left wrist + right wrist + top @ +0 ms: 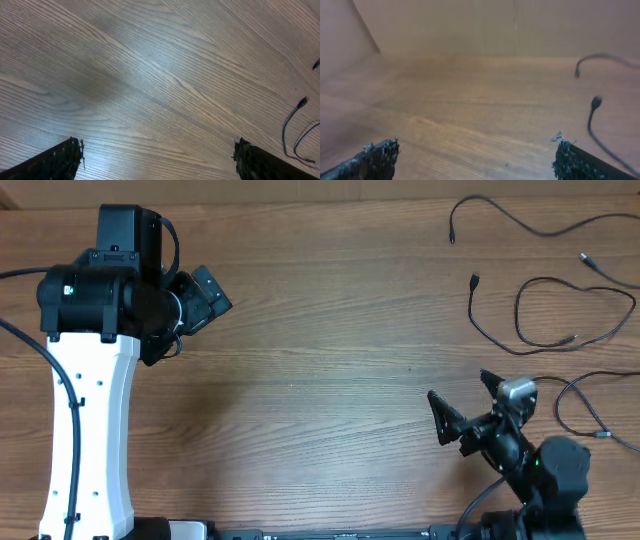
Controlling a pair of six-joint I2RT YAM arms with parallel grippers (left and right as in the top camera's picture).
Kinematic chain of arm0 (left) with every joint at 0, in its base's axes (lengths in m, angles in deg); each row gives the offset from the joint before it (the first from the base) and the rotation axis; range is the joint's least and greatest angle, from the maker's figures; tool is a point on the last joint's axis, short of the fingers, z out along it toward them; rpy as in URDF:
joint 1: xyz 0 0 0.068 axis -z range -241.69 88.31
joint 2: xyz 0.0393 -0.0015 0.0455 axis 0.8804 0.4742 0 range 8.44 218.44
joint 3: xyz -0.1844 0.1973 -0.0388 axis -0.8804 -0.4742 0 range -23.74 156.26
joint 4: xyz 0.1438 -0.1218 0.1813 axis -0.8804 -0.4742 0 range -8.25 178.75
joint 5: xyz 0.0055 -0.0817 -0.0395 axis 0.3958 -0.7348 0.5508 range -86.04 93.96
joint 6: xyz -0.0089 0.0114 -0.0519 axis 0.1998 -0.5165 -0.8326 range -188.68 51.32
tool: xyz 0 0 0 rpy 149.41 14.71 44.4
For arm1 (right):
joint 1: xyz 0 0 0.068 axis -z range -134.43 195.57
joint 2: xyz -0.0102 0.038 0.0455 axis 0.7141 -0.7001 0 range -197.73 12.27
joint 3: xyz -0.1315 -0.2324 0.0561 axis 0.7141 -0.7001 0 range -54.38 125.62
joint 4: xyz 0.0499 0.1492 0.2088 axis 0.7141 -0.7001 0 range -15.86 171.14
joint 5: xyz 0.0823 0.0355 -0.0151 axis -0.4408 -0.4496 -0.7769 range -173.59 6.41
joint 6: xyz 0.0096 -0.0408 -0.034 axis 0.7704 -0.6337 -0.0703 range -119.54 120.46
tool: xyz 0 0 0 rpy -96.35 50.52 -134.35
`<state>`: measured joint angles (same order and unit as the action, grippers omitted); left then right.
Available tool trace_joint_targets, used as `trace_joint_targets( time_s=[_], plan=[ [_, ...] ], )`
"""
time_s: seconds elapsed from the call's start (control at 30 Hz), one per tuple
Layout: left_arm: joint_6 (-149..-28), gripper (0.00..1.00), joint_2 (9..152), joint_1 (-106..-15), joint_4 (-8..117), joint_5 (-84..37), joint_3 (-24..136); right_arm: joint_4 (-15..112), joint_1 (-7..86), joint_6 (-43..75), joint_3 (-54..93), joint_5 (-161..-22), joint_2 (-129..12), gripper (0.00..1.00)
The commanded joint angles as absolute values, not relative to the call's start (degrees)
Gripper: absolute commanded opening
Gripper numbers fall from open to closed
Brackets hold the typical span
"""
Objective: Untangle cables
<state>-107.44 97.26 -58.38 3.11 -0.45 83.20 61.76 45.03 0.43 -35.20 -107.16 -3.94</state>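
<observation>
Black cables (pixel 519 315) lie as separate loose strands at far right of the table (pixel 320 380), fwd and right of the right gripper (pixel 460 390), whose jaws are spread wide w/ nothing between. Nearest plug end (pixel 596 102) sits ahead-right of it, cord running approx. fore-aft. Left gripper (pixel 205 295), also wide and empty, is well apart, so right arm's prob. the one to reach.

The brown wooden table (pixel 330 380) has thin black cables lying loose on it: a looped cable (pixel 560 278), a long cable (pixel 545 233) beyond that loop, and a curly cable (pixel 558 405) on the loop's near side.
</observation>
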Motion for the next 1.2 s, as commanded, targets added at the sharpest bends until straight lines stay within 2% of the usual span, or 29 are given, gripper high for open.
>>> trace_joint_targets(
  time_s=[0.0,0.43,1.17],
  plan=[
    [-106.3,1.0,96.1,-58.3,3.3,0.1,84.1,65.4,45.6,-0.1,-40.5,-104.9,1.6,1.0],
    [-106.3,0.99,96.1,-58.3,3.3,0.1,84.1,79.9,45.6,-0.1,-51.8,-98.6,10.9,1.0],
    [-106.3,1.0,96.1,-58.3,3.3,0.1,84.1,76.5,46.6,0.2,-53.9,-89.8,10.9,1.0]
  ],
)
